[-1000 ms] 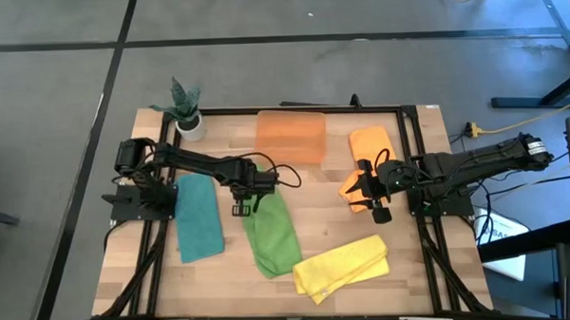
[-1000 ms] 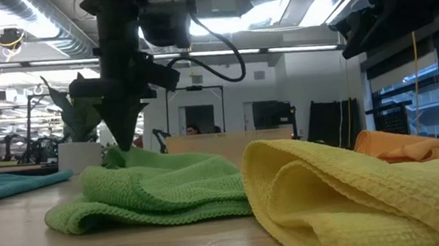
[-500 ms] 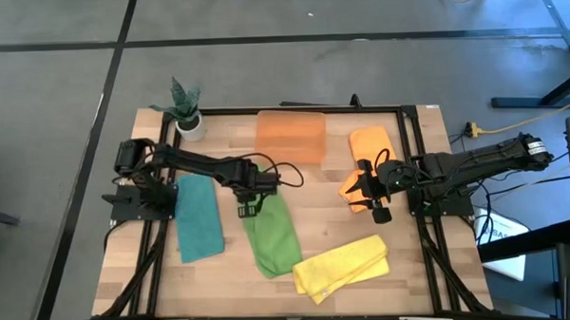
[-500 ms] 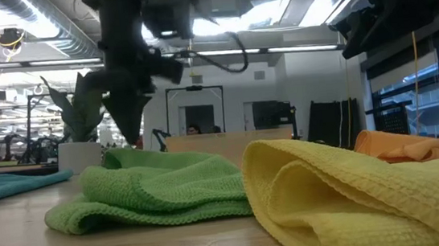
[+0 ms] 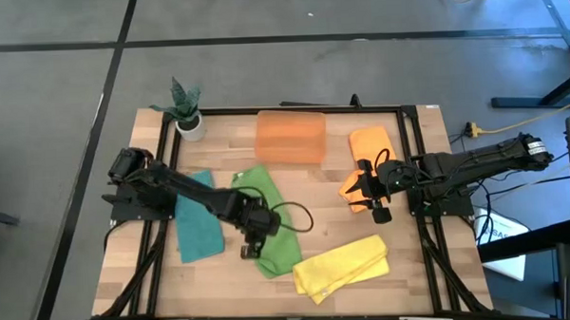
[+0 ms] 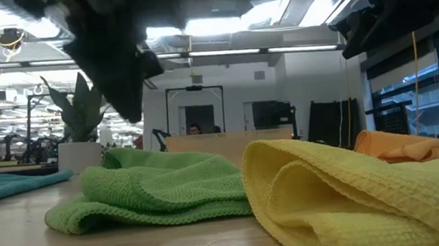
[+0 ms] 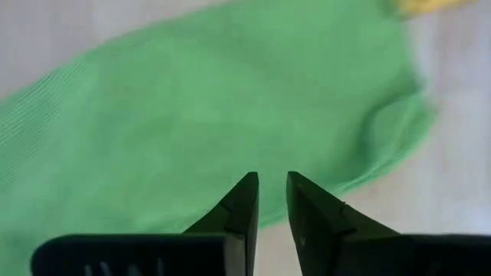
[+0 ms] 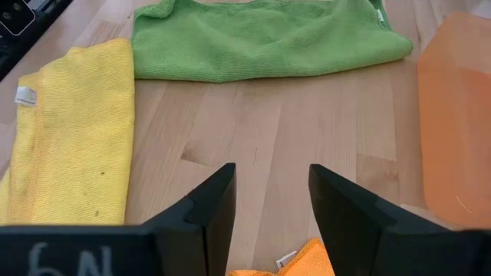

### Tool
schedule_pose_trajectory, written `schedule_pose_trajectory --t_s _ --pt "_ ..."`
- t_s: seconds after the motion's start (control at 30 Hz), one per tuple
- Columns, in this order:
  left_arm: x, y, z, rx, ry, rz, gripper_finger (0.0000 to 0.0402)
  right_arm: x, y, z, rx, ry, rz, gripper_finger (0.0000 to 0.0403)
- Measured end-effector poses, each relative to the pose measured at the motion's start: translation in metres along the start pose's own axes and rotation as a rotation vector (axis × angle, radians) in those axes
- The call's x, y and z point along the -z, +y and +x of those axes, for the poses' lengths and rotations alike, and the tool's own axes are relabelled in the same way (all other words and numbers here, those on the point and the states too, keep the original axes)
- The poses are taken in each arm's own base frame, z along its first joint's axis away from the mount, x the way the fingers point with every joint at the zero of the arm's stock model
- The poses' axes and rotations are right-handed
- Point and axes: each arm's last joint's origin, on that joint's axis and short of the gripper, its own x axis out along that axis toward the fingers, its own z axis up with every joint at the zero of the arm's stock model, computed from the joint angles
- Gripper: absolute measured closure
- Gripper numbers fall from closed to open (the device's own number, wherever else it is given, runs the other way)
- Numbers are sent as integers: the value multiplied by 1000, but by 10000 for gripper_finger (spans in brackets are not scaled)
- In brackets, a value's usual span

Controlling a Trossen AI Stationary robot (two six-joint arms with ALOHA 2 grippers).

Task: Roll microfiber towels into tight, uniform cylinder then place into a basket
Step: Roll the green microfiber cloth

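Note:
The green towel [image 5: 258, 183] lies flat and spread on the table, reaching from near the basket [image 5: 290, 136] toward the yellow towel [image 5: 341, 265]. My left gripper [image 5: 251, 248] hangs over the green towel's near part [image 7: 192, 100], pointing steeply down. It is open by a narrow gap [image 7: 272, 184] with nothing in it, and it stands clear of the cloth [image 6: 153, 190]. My right gripper [image 8: 272, 192] waits open at the right, above the near end of an orange towel [image 5: 372, 143]. A teal towel [image 5: 197, 225] lies flat at the left.
A small white pot with a plant [image 5: 186, 111] stands at the far left corner. The translucent orange basket stands at the far middle. A black frame [image 5: 407, 118] runs around the table's edges. Bare wood [image 8: 307, 138] shows between the green towel and my right gripper.
My left gripper has risen off the far part of the green towel. It has swung toward the table's near edge, across the towel, tipping as it went. The towel has stayed where it lay.

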Motion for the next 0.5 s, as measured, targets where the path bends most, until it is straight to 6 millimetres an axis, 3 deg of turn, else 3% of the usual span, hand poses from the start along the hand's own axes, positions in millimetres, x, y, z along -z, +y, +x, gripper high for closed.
schedule_pose_trajectory --t_s 0.23,0.5 --pt "8 -18 8 -7 -46 -126 338 0 0 0 0 0 0 237" --pt "20 13 22 -116 -14 -527 337 0 0 0 0 0 3 237"
